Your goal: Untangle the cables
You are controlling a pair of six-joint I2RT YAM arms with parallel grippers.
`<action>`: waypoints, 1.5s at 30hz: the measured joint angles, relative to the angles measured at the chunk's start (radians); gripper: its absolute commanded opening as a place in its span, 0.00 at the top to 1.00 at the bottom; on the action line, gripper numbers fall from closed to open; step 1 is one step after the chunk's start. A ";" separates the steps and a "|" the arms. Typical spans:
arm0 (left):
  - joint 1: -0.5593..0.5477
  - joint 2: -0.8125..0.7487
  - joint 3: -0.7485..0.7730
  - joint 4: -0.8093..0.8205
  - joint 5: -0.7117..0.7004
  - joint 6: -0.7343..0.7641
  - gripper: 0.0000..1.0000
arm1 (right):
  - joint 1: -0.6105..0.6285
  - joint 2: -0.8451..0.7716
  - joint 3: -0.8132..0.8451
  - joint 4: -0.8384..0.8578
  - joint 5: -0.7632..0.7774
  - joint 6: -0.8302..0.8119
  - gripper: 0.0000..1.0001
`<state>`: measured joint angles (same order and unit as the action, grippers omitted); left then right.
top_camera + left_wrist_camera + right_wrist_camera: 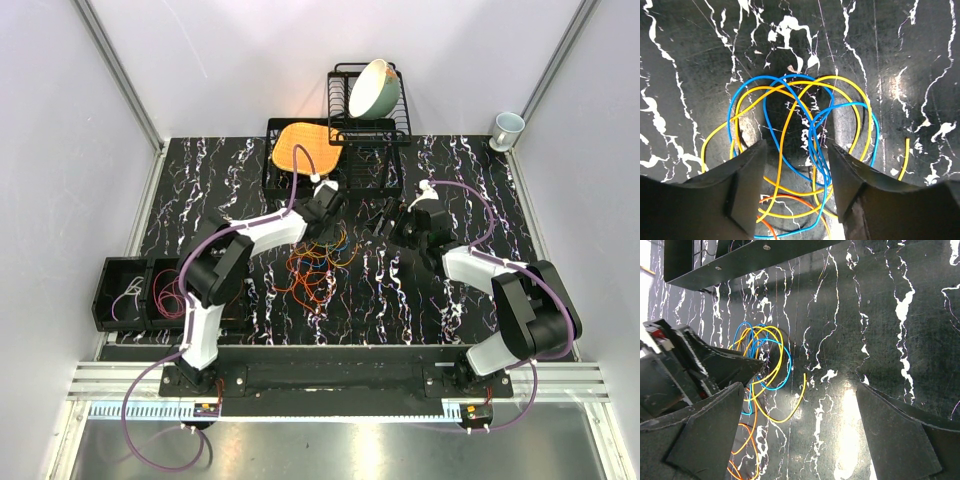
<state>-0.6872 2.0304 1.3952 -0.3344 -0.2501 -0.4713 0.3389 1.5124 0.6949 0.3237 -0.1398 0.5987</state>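
At mid-table the cables [316, 268] lie tangled, the left gripper [795, 150] over their far edge, jaws part-way apart astride blue and yellow loops, seemingly to pinch one free, while the right gripper [800, 390] stands wide open just right, holding nothing.

No writing, label, brand, number or sign can be read on anything in any of the three views.
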 measured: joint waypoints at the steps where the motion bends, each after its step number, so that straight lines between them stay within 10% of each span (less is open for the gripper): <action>1: -0.001 0.002 0.001 0.000 0.000 0.000 0.57 | 0.000 0.000 0.000 0.000 0.000 0.000 0.00; 5: -0.002 0.021 0.011 0.000 0.004 -0.002 1.00 | 0.000 0.002 0.000 0.000 0.000 0.000 0.00; 45: -0.012 -0.480 0.084 -0.214 -0.072 -0.009 1.00 | 0.000 0.005 0.000 0.009 -0.011 0.000 0.00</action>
<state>-0.6991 1.5509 1.4792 -0.5488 -0.3218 -0.4805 0.3389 1.5173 0.6949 0.3328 -0.1513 0.5987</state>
